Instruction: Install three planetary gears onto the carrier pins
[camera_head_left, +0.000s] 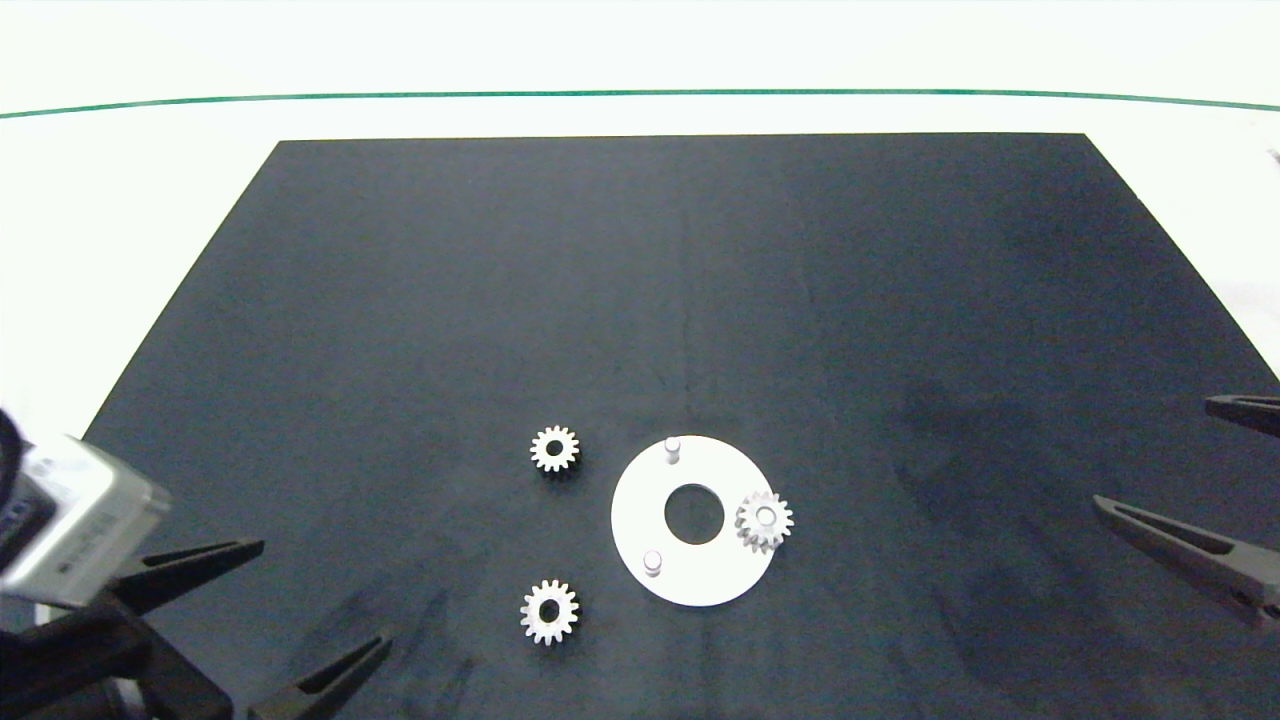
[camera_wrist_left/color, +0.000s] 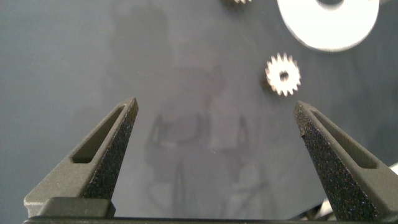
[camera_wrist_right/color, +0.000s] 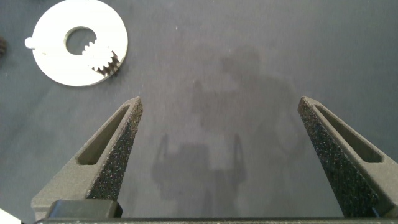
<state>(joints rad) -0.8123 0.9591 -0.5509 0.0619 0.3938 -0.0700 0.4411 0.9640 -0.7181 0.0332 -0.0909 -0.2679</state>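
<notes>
Fingers, head view: left gripper (camera_head_left: 315, 612) at mat (camera_head_left: 680, 250) near-left corner, right gripper (camera_head_left: 1180, 465) at right edge; both spread wide, empty.
Gears (camera_head_left: 554, 449): one seated on disc (camera_head_left: 690, 575); two loose near the near edge; two pins (camera_head_left: 672, 448) bare.
Left wrist view: gear (camera_wrist_left/color: 283, 74) ahead.
Right wrist view: disc (camera_wrist_right/color: 56, 62) far off.
Handling: likely light, rigid; grip across teeth.

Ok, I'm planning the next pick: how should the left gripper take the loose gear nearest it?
Come straight down on the gear with the left gripper open and pinch its toothed rim on opposite sides. It lies flat on the mat, so only the rim gives a hold, and the space around it is clear.
</notes>
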